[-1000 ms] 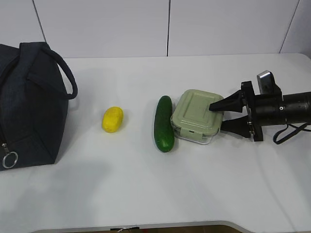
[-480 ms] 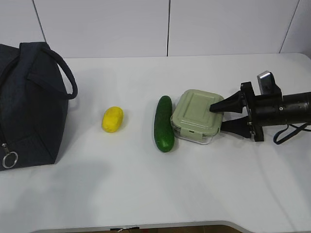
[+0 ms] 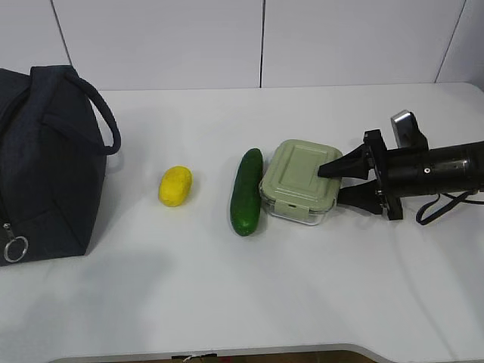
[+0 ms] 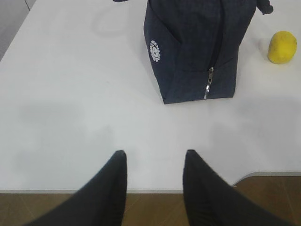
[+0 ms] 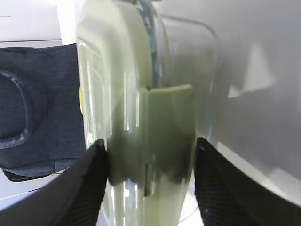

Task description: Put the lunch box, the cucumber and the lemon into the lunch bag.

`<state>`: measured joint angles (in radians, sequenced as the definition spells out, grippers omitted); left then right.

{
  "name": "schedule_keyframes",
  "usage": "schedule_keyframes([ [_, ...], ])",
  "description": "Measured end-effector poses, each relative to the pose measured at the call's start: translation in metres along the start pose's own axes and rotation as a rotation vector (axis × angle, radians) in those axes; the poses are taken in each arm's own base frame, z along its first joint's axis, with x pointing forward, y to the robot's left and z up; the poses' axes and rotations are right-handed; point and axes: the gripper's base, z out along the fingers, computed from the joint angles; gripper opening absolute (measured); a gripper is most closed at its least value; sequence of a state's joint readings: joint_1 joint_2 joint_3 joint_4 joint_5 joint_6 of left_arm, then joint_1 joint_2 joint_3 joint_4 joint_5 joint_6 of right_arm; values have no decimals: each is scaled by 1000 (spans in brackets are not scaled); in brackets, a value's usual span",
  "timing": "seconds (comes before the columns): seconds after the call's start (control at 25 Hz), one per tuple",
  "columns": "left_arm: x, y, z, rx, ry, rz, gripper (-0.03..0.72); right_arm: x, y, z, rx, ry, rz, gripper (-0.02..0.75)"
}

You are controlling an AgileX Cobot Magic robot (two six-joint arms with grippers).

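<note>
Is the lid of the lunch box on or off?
On. The lid sits flat on the lunch box, its clip folded down the side.

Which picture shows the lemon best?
The exterior view: the whole lemon lies in the open on the table. The left wrist view catches it small at the top right corner; the right wrist view shows only a yellow sliver.

The right arm [image 3: 446, 172] reaches in from the right edge of the exterior view, lying nearly level, its gripper [image 3: 333, 185] pointing left at mid-frame. Its two black fingers are spread, one above the other (in the wrist view they sit at lower left and lower right). The left gripper [image 4: 154, 162] shows only in its wrist view, at the bottom centre, its fingers parted with a gap between the tips.
</note>
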<state>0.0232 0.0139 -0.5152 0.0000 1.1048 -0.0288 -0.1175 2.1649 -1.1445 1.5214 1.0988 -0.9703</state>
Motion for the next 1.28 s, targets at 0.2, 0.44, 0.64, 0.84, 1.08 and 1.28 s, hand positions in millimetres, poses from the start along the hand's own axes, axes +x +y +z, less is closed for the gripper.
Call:
schedule_keyframes([
  [0.2, 0, 0, 0, 0, 0, 0, 265, -1, 0, 0, 0, -14, 6, 429],
  [0.44, 0, 0, 0, 0, 0, 0, 265, -2, 0, 0, -3, -21, 4, 407],
  [0.64, 0, 0, 0, 0, 0, 0, 265, -2, 0, 0, -3, -21, -2, 406],
  [0.84, 0, 0, 0, 0, 0, 0, 265, -2, 0, 0, -3, -21, -4, 405],
  [1.08, 0, 0, 0, 0, 0, 0, 265, -2, 0, 0, -4, -20, -4, 394],
  [1.28, 0, 0, 0, 0, 0, 0, 265, -1, 1, 0, -7, -16, -5, 384],
])
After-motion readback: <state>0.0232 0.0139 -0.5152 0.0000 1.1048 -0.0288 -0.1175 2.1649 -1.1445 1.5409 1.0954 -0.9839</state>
